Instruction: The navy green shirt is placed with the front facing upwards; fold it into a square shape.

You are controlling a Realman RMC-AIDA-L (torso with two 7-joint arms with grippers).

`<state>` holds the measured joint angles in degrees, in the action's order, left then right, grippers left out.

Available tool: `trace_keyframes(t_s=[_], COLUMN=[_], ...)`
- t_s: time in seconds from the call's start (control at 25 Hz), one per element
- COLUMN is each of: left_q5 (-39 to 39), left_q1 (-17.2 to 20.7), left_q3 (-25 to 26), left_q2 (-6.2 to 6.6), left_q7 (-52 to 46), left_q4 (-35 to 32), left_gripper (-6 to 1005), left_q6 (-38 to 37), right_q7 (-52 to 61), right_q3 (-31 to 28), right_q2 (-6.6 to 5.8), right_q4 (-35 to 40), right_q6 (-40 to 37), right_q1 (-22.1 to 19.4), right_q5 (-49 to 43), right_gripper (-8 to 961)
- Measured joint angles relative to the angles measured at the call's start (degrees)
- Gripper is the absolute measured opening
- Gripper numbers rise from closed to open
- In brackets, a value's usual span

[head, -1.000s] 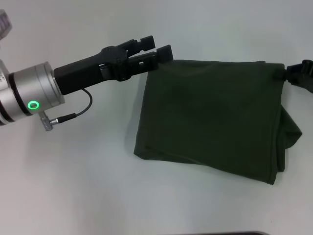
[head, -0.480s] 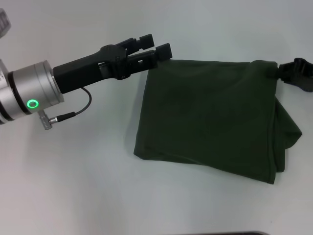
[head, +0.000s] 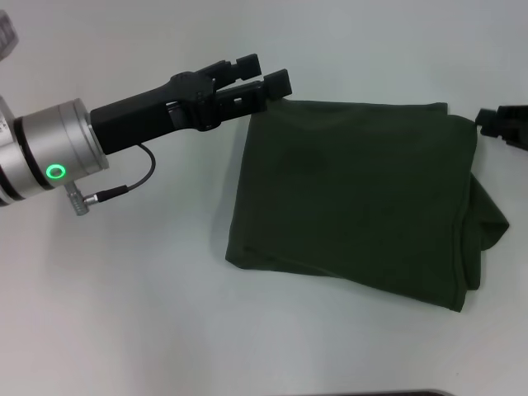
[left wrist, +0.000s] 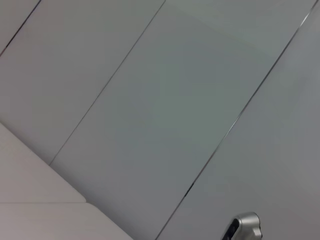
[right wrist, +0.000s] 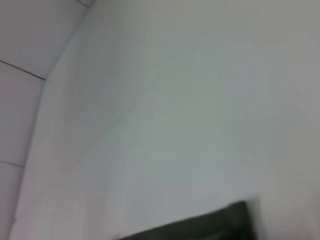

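Plain white table (head: 165,313); pale panelled wall (left wrist: 150,100), perhaps ceiling; thin dark seams.

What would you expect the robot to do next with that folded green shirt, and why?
Probably close the right gripper on the far right corner of the dark olive-green cotton shirt. The shirt already lies folded into a rough square on the white table, and the right gripper sits just off its far right corner.

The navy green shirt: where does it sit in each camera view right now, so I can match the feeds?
Head view: the navy green shirt lies folded right of centre on the white table, between the left hand and the right hand.
Left wrist view: not in it.
Right wrist view: only a dark green strip at the bottom edge.
Shared landmark: the shirt's edge against the white table.
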<state>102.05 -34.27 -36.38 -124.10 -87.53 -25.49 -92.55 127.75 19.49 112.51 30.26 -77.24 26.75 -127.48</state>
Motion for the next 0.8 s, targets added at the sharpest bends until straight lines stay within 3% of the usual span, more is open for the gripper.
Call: trace_keyframes(t_s=[0.08,0.2,0.44,0.52,0.8], left_q5=[0.0,0.0,0.1,0.1,-0.2], left_q1=[0.0,-0.1,0.3,0.3,0.4], left_q3=[0.0,0.0,0.0,0.1,0.2], left_q2=[0.0,0.0,0.0,0.02,0.09], left_q7=[0.0,-0.1,-0.1,-0.1,0.0], left_q4=[0.0,0.0,-0.1,-0.1,-0.1], left_gripper=[948,948,949,949,949], left_q6=[0.0,0.0,0.0,0.0,0.6], right_q7=[-0.5,-2.0,-3.6,-3.4,-3.5], right_q3=[0.0,0.3,2.4,5.0,11.0], right_q2=[0.0,-0.01,0.37,0.86,4.4], right_q4=[0.0,0.2,-0.7,-1.2,-1.4], right_q6=[-0.6,-2.4,-3.4,-2.9,-2.6], right_q1=[0.2,1.3,5.5,6.8,9.3], right_q5=[0.5,2.4,3.1,3.0,3.0], right_gripper=[154,387,578,575,565])
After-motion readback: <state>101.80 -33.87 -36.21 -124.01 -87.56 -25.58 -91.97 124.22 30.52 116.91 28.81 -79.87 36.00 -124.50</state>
